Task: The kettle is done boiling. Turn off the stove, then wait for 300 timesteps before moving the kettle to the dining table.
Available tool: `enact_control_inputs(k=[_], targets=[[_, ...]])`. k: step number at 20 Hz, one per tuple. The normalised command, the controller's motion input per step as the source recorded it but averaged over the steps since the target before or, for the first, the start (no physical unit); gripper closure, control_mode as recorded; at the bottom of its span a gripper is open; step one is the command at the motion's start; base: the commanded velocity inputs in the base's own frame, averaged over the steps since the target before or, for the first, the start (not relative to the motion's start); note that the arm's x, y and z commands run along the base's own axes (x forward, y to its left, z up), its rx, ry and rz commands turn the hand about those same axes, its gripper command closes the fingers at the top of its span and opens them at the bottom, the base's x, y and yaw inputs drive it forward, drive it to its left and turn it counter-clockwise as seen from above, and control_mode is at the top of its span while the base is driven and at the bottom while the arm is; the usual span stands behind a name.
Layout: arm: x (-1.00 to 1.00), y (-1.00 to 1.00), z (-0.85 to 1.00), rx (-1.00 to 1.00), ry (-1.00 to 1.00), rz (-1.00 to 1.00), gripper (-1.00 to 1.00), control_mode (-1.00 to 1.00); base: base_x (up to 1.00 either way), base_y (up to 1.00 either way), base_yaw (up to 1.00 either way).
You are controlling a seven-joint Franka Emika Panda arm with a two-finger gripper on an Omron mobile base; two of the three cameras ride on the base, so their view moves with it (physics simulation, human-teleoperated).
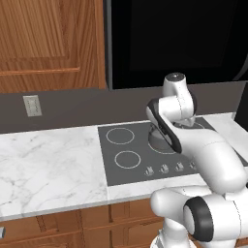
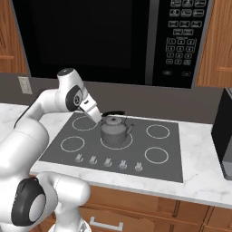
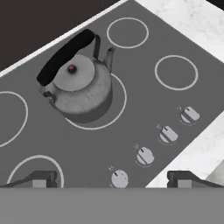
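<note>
The grey kettle [image 3: 81,87] with its black arched handle stands on the middle burner ring of the dark stove [image 3: 144,94]. In the right base view the kettle [image 2: 115,130] is just right of my hand. My gripper [image 3: 111,179] is open and holds nothing; it hovers above the stove's front edge, over the row of silver knobs [image 3: 145,156], with the kettle ahead of it and apart from it. In the left base view my arm hides the kettle, while the stove [image 1: 131,150] and its knobs [image 1: 164,168] show. The dining table is out of view.
A black microwave [image 2: 90,36] with a keypad [image 2: 183,31] hangs over the stove. A dark appliance [image 2: 224,131] stands at the counter's right end. Marble counter [image 1: 48,164] stretches left of the stove, below a wall outlet [image 1: 32,105] and wooden cabinet [image 1: 48,43].
</note>
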Motion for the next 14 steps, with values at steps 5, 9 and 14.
enact_control_inputs(k=[5,9,14], targets=[[0.00,0.00,-0.05,0.00,-0.06,0.00,-1.00,-1.00,0.00,0.00,0.00],[0.00,0.00,-0.07,0.00,-0.08,0.00,-1.00,-1.00,0.00,0.00,0.00],[0.00,0.00,-0.06,0.00,-0.08,0.00,-1.00,-1.00,0.00,0.00,0.00]])
